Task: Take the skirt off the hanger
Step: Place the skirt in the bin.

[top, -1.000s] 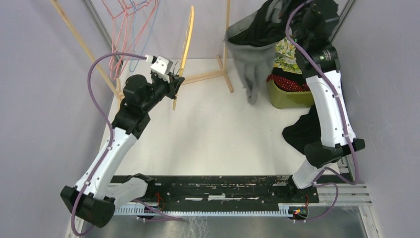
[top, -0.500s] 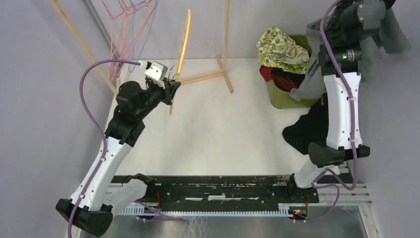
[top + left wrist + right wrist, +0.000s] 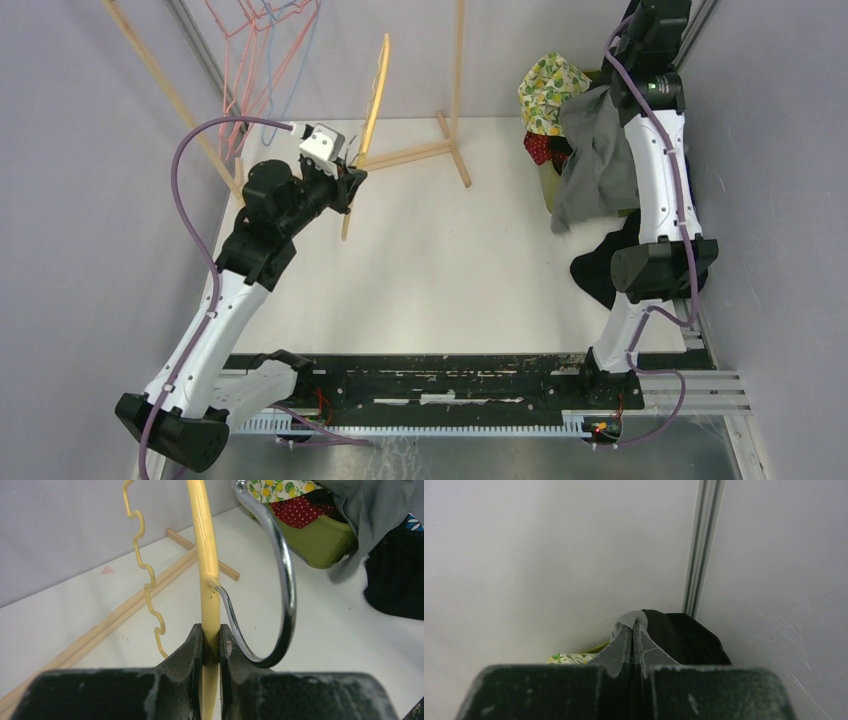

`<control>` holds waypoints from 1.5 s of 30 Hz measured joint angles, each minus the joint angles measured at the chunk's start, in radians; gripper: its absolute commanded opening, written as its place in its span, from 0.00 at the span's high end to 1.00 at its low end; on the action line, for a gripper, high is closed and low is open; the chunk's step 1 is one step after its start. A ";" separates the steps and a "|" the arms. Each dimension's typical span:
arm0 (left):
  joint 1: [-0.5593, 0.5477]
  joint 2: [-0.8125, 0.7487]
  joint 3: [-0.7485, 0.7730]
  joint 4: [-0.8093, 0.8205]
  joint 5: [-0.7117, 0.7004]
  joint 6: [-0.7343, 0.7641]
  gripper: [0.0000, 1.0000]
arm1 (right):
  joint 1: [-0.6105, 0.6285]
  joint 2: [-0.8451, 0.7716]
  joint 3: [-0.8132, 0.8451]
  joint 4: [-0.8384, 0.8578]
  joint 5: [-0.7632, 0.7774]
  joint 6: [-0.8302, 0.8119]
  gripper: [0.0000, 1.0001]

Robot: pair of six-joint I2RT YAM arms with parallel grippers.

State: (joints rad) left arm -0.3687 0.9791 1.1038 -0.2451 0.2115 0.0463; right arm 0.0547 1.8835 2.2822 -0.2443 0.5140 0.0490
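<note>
The yellow hanger (image 3: 375, 85) stands on edge at the back left, bare, with its metal hook (image 3: 285, 580) curling toward my left gripper. My left gripper (image 3: 211, 640) is shut on the hanger's yellow bar (image 3: 206, 555). The grey skirt (image 3: 595, 150) hangs free at the back right, draped down along my right arm over the green basket (image 3: 320, 535). My right gripper (image 3: 634, 625) is shut on a fold of the skirt (image 3: 629, 616), held high near the back wall. A dark part of the cloth (image 3: 684, 635) bulges behind the fingers.
A lemon-print cloth (image 3: 545, 90) and a red dotted cloth (image 3: 540, 150) fill the basket. A black garment (image 3: 600, 265) lies on the table by the right arm. A wooden rack (image 3: 455, 100) stands at the back, with pink and blue wire hangers (image 3: 250, 40) at the far left.
The right arm has carried the skirt from the back middle out to the right, then back over the basket. The left gripper and hanger have barely shifted.
</note>
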 measured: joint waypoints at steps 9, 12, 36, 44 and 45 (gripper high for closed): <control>0.000 0.022 0.034 -0.012 -0.003 0.000 0.97 | -0.068 0.063 0.253 -0.001 -0.019 0.093 0.99; 0.000 0.022 0.043 -0.012 -0.006 0.000 0.97 | -0.101 0.038 0.268 0.095 -0.007 0.139 0.99; 0.000 0.072 0.120 -0.061 -0.053 0.000 0.97 | -0.164 0.285 0.229 0.358 -0.314 0.859 0.99; 0.000 0.121 0.134 -0.070 -0.046 0.001 0.97 | -0.162 0.157 -0.214 0.253 -0.340 0.802 0.99; 0.000 0.127 0.139 -0.074 -0.045 0.001 0.97 | -0.160 0.157 -0.261 0.205 -0.340 0.769 0.99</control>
State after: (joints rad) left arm -0.3687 1.1065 1.2430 -0.3195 0.1669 0.0471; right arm -0.1051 2.0407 2.0216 -0.0395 0.1738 0.8177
